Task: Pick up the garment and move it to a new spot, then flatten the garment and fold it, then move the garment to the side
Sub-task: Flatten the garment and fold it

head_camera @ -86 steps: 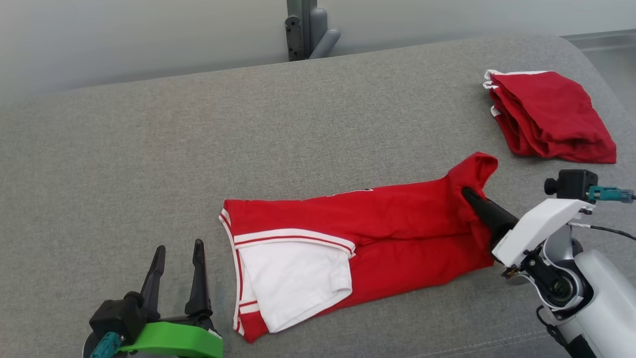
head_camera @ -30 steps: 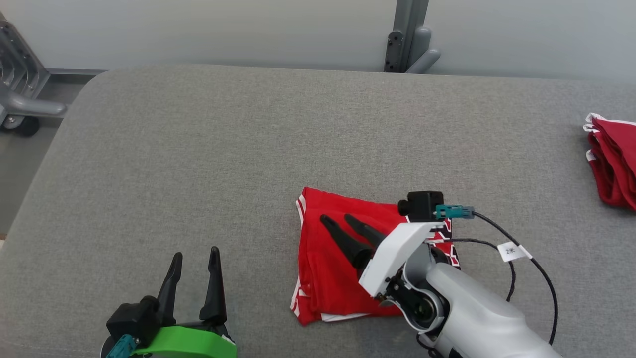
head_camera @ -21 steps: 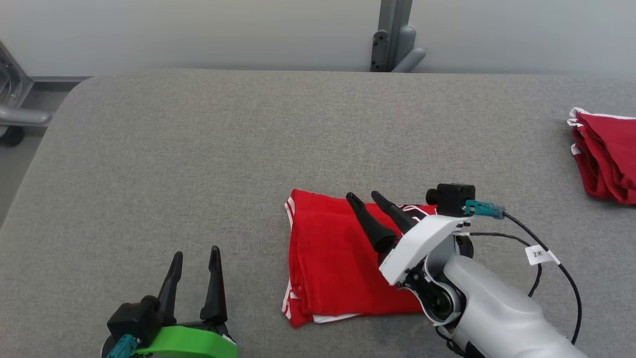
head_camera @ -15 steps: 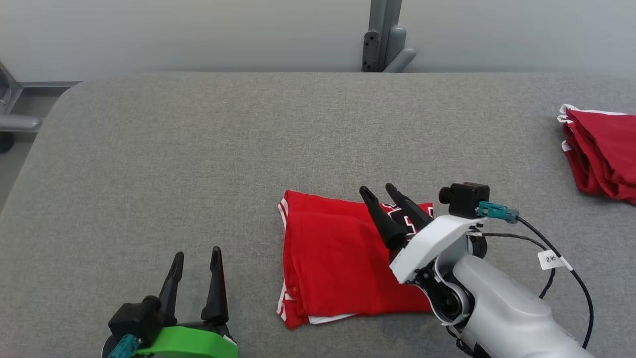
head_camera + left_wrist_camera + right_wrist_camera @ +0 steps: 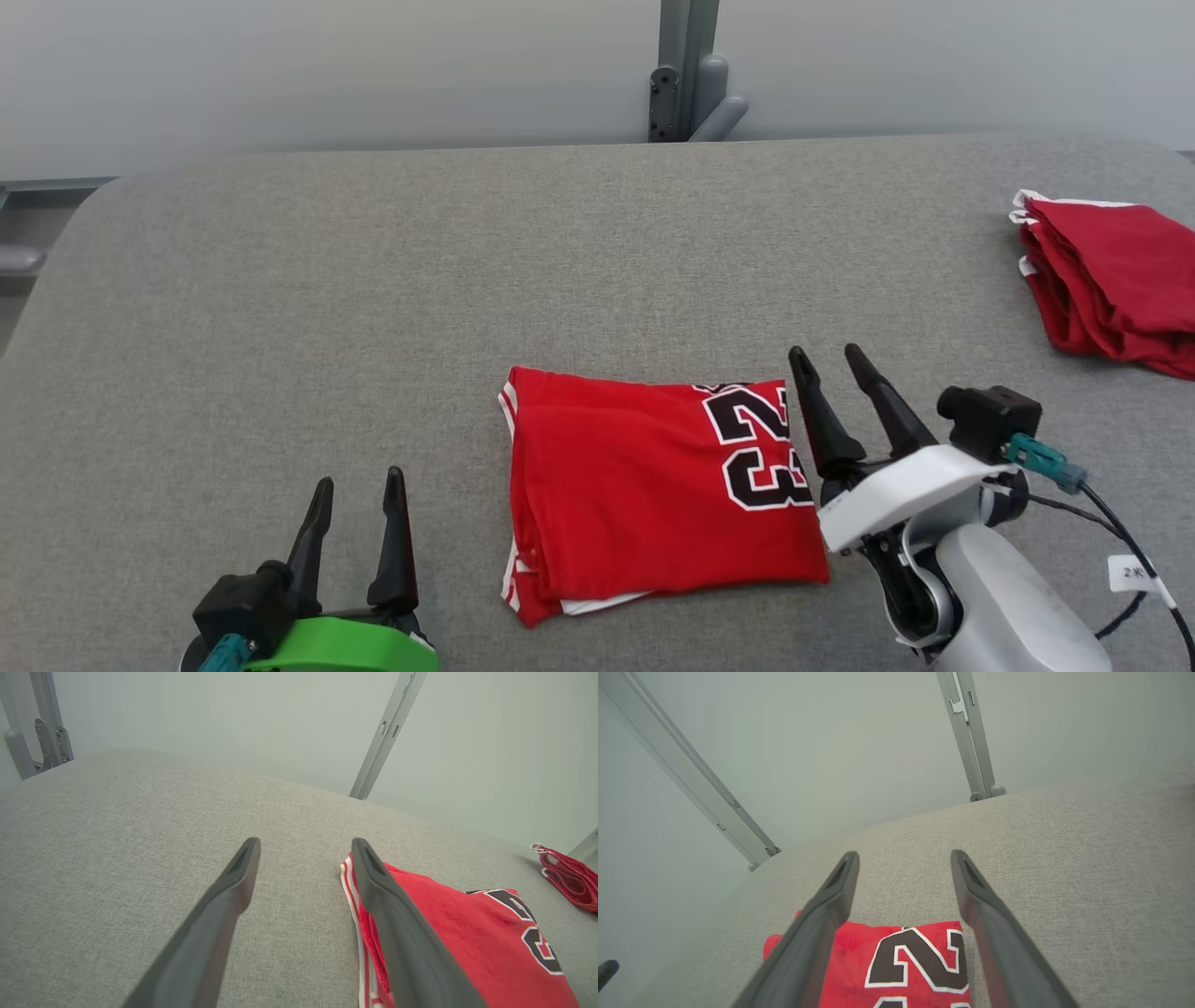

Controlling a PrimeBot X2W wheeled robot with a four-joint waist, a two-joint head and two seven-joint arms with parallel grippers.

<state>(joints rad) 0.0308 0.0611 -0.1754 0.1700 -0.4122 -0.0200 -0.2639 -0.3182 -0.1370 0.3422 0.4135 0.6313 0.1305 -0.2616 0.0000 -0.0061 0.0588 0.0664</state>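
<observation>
Nearest the camera, the left gripper (image 5: pixel 359 478), with its long dark fingers on a green wrist mount, hovers low over the grey fabric-covered table (image 5: pixel 373 280). Its fingers are spread and hold nothing, much as they were a few seconds ago; it has taken no part in the latest move.

The change belongs to the right gripper (image 5: pixel 823 353). Three seconds ago it was pinching the right end of the garment, which was still stretched long. A second ago its fingers lay over the top of the folded cloth. Now it has drawn back to the right and stands just beside the cloth's right edge, fingers released and empty. The head camera has also swung, so the shift of the background is not a move of the things.

The red basketball jersey with white trim and a black 23 (image 5: pixel 635 495) lies in the middle of the table, towards the near edge, as a compact folded rectangle with the number up and a strip of white showing at its near edge.

Folding looks finished, so what is probably left is carrying the jersey aside. The pile of folded red garments (image 5: pixel 1102 280) at the far right suggests where. Beyond the table stands a grey metal post (image 5: pixel 686 65).
</observation>
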